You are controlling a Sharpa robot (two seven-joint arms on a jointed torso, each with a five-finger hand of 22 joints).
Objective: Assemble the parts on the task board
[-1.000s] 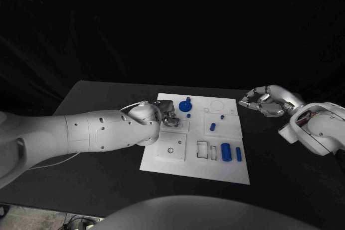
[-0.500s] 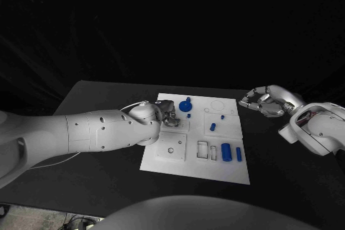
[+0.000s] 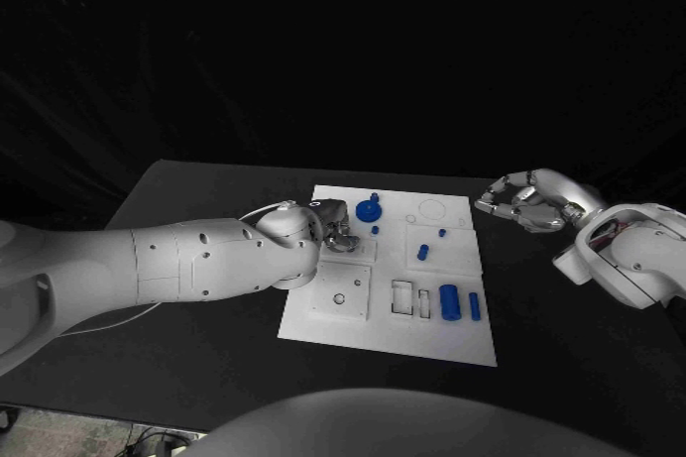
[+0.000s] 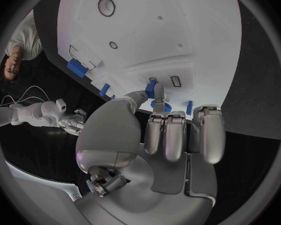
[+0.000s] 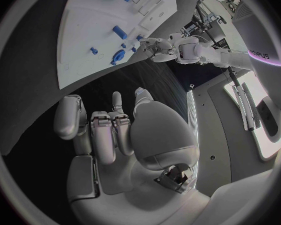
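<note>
Two blue parts lie nearest you on the task board (image 3: 375, 330), lower right of centre in the head view: a thick cylinder (image 3: 450, 302) and a thin bar (image 3: 475, 306) just beside it, with empty rectangular slots (image 3: 410, 298) to their left. Further up the board you see a short blue peg (image 3: 423, 251), then a round blue disc part (image 3: 369, 211) near the far edge. Your left hand (image 3: 333, 229) sits over the board's left-middle; in the left wrist view its thumb and a finger pinch a small blue part (image 4: 151, 89), other fingers curled. Your right hand (image 3: 524, 203) hovers off the board over the black worktop (image 3: 186, 194), at right, fingers curled around nothing.
</note>
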